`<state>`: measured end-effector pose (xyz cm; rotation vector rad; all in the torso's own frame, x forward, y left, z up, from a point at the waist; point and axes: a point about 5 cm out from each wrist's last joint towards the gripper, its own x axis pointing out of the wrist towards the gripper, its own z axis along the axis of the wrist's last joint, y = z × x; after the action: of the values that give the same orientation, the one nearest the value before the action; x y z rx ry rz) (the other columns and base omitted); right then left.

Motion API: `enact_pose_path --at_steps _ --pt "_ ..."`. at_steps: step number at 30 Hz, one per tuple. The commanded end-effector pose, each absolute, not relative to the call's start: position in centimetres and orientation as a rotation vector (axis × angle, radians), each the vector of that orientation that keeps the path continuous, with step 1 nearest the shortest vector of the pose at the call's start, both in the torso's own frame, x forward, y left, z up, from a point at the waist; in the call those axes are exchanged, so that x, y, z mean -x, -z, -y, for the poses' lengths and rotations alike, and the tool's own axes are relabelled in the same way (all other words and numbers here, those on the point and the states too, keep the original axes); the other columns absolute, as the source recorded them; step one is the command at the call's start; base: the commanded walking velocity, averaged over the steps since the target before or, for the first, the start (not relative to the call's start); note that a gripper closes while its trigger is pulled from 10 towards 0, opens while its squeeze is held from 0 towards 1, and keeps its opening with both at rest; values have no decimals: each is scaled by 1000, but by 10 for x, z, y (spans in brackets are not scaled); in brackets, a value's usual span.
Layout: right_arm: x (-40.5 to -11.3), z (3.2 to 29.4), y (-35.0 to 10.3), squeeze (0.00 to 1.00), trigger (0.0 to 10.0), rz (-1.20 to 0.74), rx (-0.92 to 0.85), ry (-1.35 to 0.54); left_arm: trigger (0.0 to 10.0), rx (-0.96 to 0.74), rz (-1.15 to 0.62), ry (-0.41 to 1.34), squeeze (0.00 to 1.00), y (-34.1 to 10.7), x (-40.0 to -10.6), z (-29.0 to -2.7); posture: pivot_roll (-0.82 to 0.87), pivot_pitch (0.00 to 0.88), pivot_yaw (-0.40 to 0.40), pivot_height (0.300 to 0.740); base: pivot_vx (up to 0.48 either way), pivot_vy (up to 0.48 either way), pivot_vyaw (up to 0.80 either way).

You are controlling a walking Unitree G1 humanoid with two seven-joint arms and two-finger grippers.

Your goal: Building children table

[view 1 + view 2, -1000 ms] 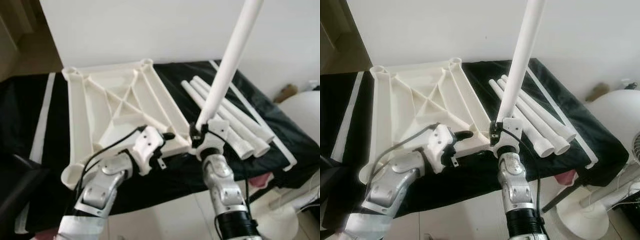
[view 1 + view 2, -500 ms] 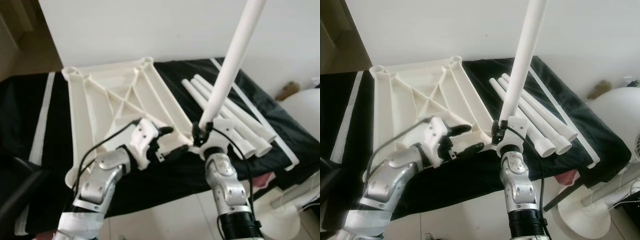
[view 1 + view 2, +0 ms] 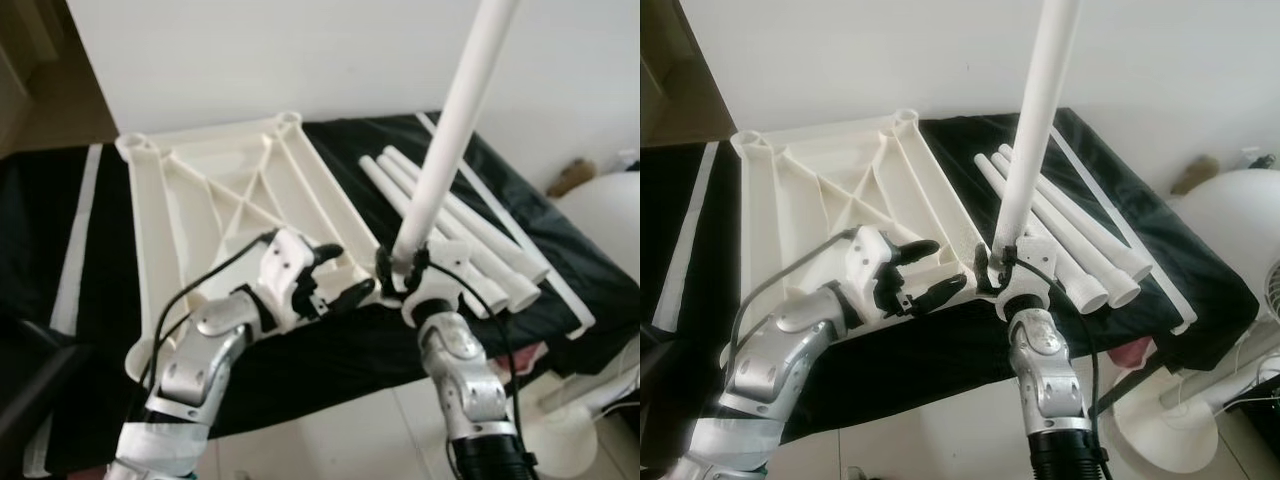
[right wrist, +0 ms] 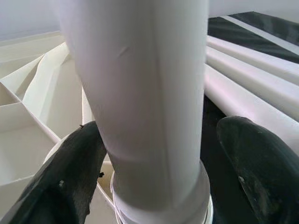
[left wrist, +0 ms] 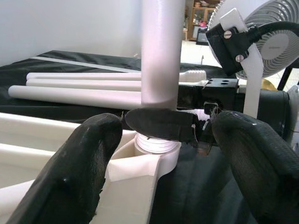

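Since a second ago, our left gripper [image 3: 335, 275] has stayed by the tabletop's near corner, its fingers now spread apart; the leg has stayed upright.

Eye views: white table top [image 3: 215, 215] lies underside up on a black-covered surface [image 3: 50, 230]. Our right gripper [image 3: 998, 268] stands open around the base of one upright white leg [image 3: 1035, 130] at the top's near right corner socket, fingers on either side. Three spare legs [image 3: 1070, 245] lie side by side just right of the top, with a thin white strip [image 3: 515, 235] beyond them.

Left wrist view: our two black fingers [image 5: 81, 163] stand apart, either side of the corner socket [image 5: 149, 156], where the leg's foot sits. A white fan [image 5: 271, 35] stands behind.

Right wrist view: the leg [image 4: 145, 93] stands between our black fingers [image 4: 65, 177], its collar in the socket ring.
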<state>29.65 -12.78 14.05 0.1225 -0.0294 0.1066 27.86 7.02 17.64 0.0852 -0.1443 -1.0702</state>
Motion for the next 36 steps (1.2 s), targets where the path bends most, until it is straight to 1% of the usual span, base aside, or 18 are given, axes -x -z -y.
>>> enact_pose_path --at_steps 1,2,4,5,7,9,17,23,25,29,36 --pt "-295 125 -133 0 10000 -11 -140 -144 10000 -75 144 1059 0 -178 -280 -68 -31 42 -16 740 0 0 0" --pt "-294 122 -126 0 10000 -42 -142 -188 10000 -73 144 1059 0 -178 -279 -68 -31 42 -16 740 0 0 0" --pt "-294 122 -126 0 10000 -42 -142 -188 10000 -73 144 1059 0 -178 -279 -68 -31 42 -16 740 0 0 0" --pt "-293 119 -122 0 10000 -56 -135 -220 10000 -73 144 1061 0 -178 -279 -68 -30 41 -17 740 0 0 0" --pt "-289 111 -115 0 10000 -84 -130 -276 10000 -80 138 1083 0 -176 -276 -68 -28 41 -18 740 0 0 0" --pt "-283 103 -106 0 10000 -127 -110 -330 10000 -73 107 1145 0 -172 -270 -68 -28 40 -17 740 0 0 0" --pt "-273 94 -101 0 10000 -138 -106 -379 10000 -93 99 1149 0 -169 -267 -66 -30 42 -15 740 0 0 0" --pt "-274 109 -110 0 10000 -85 -59 -372 10000 -140 83 1159 0 -165 -268 -69 -39 43 -11 740 0 0 0" --pt "-274 119 -116 0 10000 -53 -22 -402 10000 -174 71 1165 0 -163 -268 -70 -46 45 -14 740 0 0 0" --pt "-274 128 -123 0 10000 -28 38 -460 10000 -202 60 1184 0 -161 -267 -71 -49 43 -18 740 0 0 0" --pt "-278 136 -133 0 10000 -5 97 -587 10000 -218 58 1208 0 -161 -264 -75 -44 36 -28 740 0 0 0"
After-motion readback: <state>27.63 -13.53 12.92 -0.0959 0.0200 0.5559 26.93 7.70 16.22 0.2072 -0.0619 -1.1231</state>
